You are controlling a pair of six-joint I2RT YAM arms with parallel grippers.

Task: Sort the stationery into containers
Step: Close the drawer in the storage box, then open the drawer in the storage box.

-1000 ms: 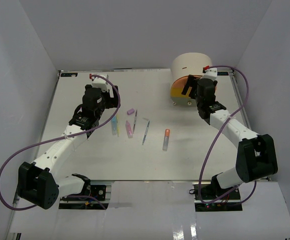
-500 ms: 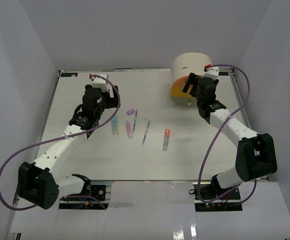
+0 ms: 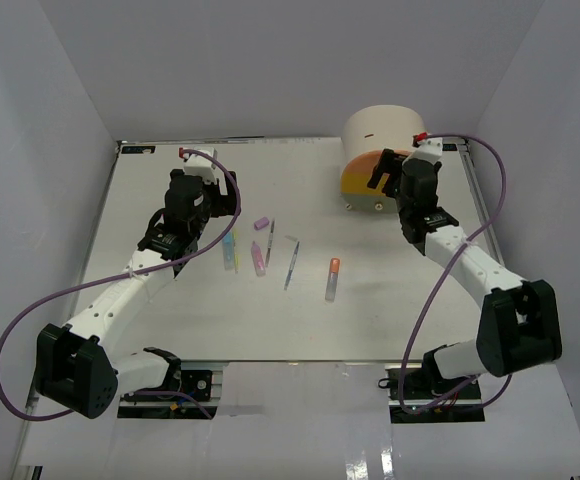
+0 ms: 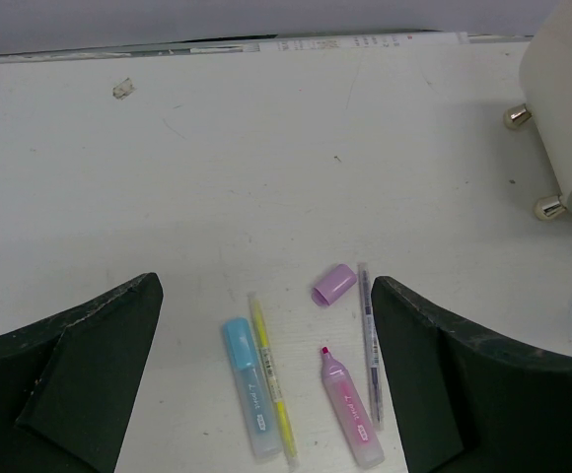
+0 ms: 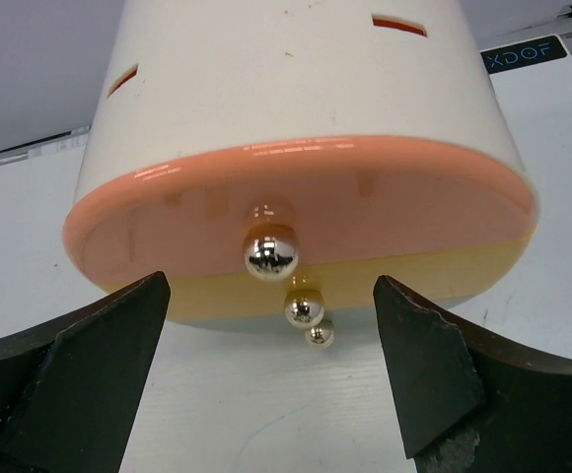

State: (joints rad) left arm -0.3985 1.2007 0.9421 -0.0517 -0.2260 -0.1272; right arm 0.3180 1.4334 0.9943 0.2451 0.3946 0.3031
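The stationery lies mid-table: a blue marker (image 3: 228,250), a yellow pen (image 3: 236,250), a pink marker (image 3: 258,258), a purple cap (image 3: 262,223), a dark thin pen (image 3: 269,242), another thin pen (image 3: 291,262) and an orange-capped marker (image 3: 332,278). My left gripper (image 3: 222,207) is open and empty above the blue marker (image 4: 247,389), yellow pen (image 4: 271,384), pink marker (image 4: 350,404) and purple cap (image 4: 333,283). The cream organiser (image 3: 380,130) stands at the back right. My right gripper (image 5: 271,286) is open in front of its peach drawer (image 5: 296,202), level with the knob (image 5: 270,254), apart from it.
Below the peach drawer sit the yellow drawer (image 5: 444,281) with its knob (image 5: 305,310) and a third knob (image 5: 318,336). The organiser's side (image 4: 567,99) shows at the right of the left wrist view. White walls close in the table on three sides.
My right arm has shifted slightly to the right and back in front of the organiser. The left arm and the stationery have not moved.
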